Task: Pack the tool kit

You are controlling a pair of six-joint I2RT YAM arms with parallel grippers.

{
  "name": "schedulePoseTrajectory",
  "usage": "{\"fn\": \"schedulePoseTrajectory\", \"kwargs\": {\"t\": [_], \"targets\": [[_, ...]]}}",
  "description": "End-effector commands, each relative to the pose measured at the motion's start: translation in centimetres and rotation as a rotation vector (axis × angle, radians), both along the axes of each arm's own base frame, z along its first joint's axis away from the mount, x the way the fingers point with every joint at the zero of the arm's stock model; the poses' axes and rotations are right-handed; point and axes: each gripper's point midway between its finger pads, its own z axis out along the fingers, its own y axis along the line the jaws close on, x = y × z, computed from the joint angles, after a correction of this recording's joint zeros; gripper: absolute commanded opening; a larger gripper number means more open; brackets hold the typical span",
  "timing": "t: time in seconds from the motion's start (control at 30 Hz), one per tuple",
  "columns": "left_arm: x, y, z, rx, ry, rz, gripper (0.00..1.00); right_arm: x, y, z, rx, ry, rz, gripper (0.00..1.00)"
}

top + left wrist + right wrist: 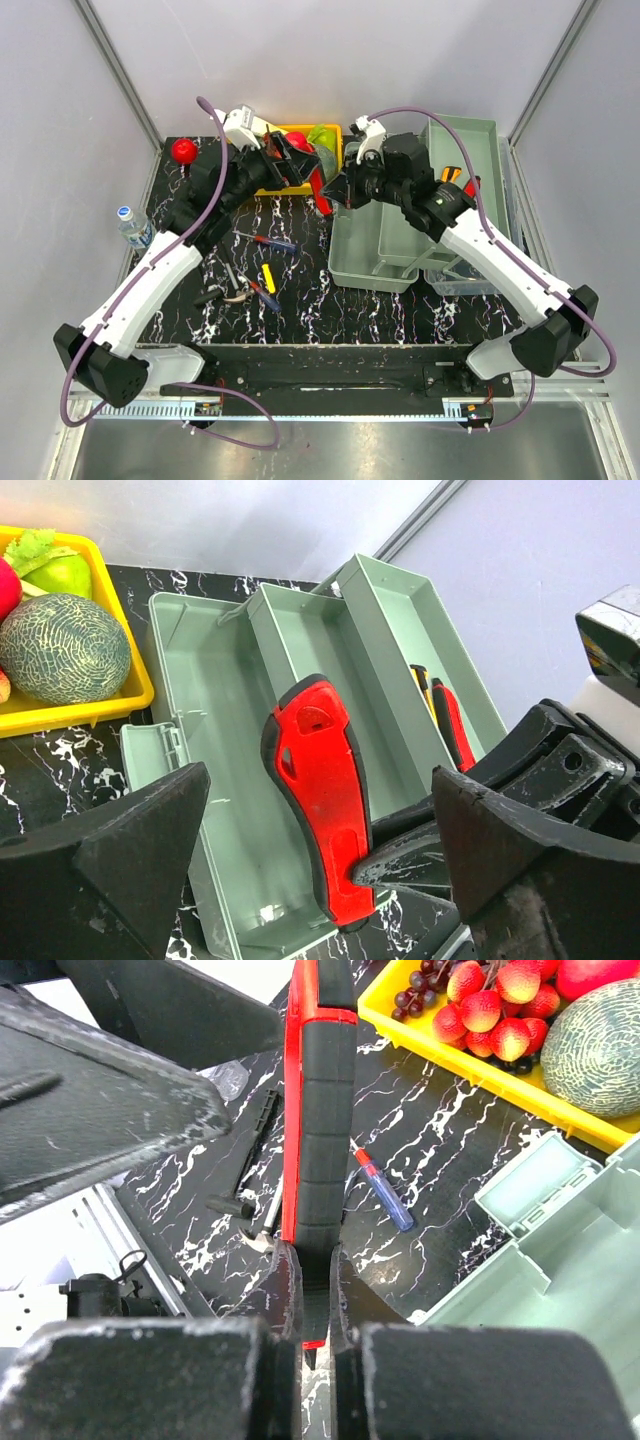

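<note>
Both arms reach in from the lower corners of the top view and meet at upper centre. The right claw [315, 1272] is clamped on the lower end of a red-and-black-handled tool [318, 1110], holding it off the bench [330, 310] near the toolbox's left edge. The left claw [320, 810] gapes wide, one finger on each side of that handle, touching neither. The grey-green toolbox [372, 258] lies open at centre right of the top view, its trays [330, 670] fanned out, with a red-handled tool [452, 725] in the outermost one. A yellow-handled tool [268, 277] and a screwdriver [272, 241] lie loose at left centre.
</note>
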Motion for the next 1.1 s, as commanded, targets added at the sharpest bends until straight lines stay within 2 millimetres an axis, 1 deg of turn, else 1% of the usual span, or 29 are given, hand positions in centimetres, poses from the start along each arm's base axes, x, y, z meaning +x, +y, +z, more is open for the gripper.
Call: {"fn": "schedulePoseTrajectory", "kwargs": {"t": [0.0,0.07,0.1,0.2,0.3,0.33,0.37,0.47,0.53,0.63,0.87,0.97,1.07], "targets": [[-0.6,0.5,2.5,-0.038,-0.079,0.011,0.99,0.0,-1.2,4.7,0.077,-0.126,-0.066,0.0],[-0.6,1.0,2.8,-0.031,-0.094,0.03,0.99,0.3,-2.3,4.9,0.064,-0.138,-0.125,0.0],[-0.6,1.3,2.8,-0.024,-0.095,0.046,0.99,0.9,-3.3,5.1,0.048,-0.154,-0.18,0.0],[-0.4,2.1,2.6,0.0,-0.096,0.085,0.99,2.7,-6.8,4.9,-0.043,-0.171,-0.377,0.0],[-0.1,2.8,1.8,0.026,-0.071,0.123,0.99,3.9,-11.3,4.8,-0.12,-0.162,-0.564,0.0],[-0.1,2.8,1.4,0.032,-0.062,0.125,0.99,4.1,-12.8,4.8,-0.13,-0.154,-0.615,0.0],[0.2,3.3,1.1,0.04,-0.052,0.153,0.99,4.4,-14.5,5.0,-0.13,-0.148,-0.675,0.0],[0.4,3.4,0.2,0.05,-0.03,0.162,0.99,4.8,-19.6,5.1,-0.138,-0.126,-0.839,0.0],[0.6,3.5,-0.3,0.053,-0.017,0.166,0.99,4.9,-22.4,5.0,-0.156,-0.117,-0.927,0.0],[0.8,3.5,-1.0,0.061,0.001,0.17,0.99,4.5,-25.8,4.1,-0.22,-0.077,-1.051,0.0],[1.2,3.9,-1.7,0.07,0.039,0.171,0.99,2.7,-30.0,1.4,-0.272,0.036,-1.198,0.0],[1.3,4.0,-1.9,0.071,0.044,0.175,0.99,2.1,-31.8,0.4,-0.349,0.052,-1.262,0.0],[1.4,3.8,-2.1,0.07,0.05,0.155,0.99,1.0,-33.7,0.6,-0.415,0.047,-1.316,0.0]]}}
